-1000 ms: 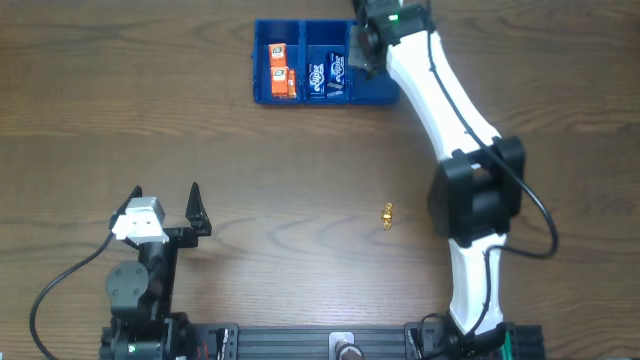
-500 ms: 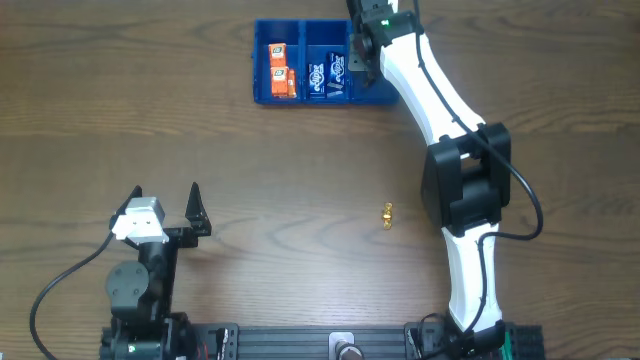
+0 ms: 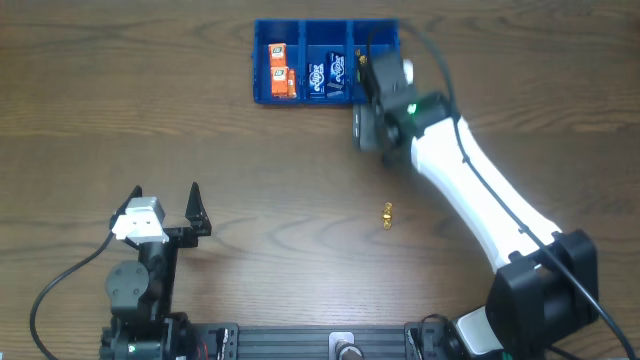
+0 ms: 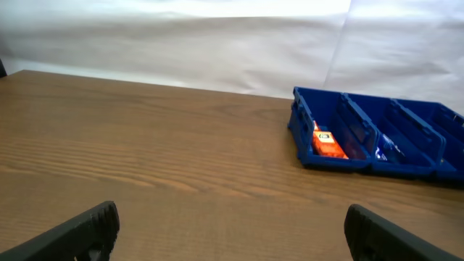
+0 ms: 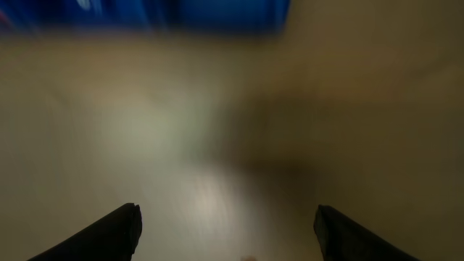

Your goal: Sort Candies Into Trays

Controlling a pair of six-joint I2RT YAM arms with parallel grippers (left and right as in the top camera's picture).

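A blue tray (image 3: 262,62) with three compartments lies at the far middle of the table. Its left compartment holds orange candies (image 3: 280,71) and its middle one holds blue candies (image 3: 329,76). A small gold candy (image 3: 388,215) lies alone on the wood, right of centre. My right gripper (image 3: 366,128) hangs just in front of the tray's right end, open (image 5: 226,217) with nothing between its fingers, over bare wood. My left gripper (image 3: 166,196) rests near the front left, open (image 4: 230,217) and empty, facing the tray (image 4: 370,138) and an orange candy (image 4: 326,143).
Brown wooden tabletop (image 3: 150,110) all around. The right arm (image 3: 480,200) slants across the right side of the table, close beside the gold candy. Both arm bases sit on a black rail along the near edge.
The right gripper has pulled back from over the tray's right compartment to the wood just in front of it, moving fast. The left arm has stayed still.
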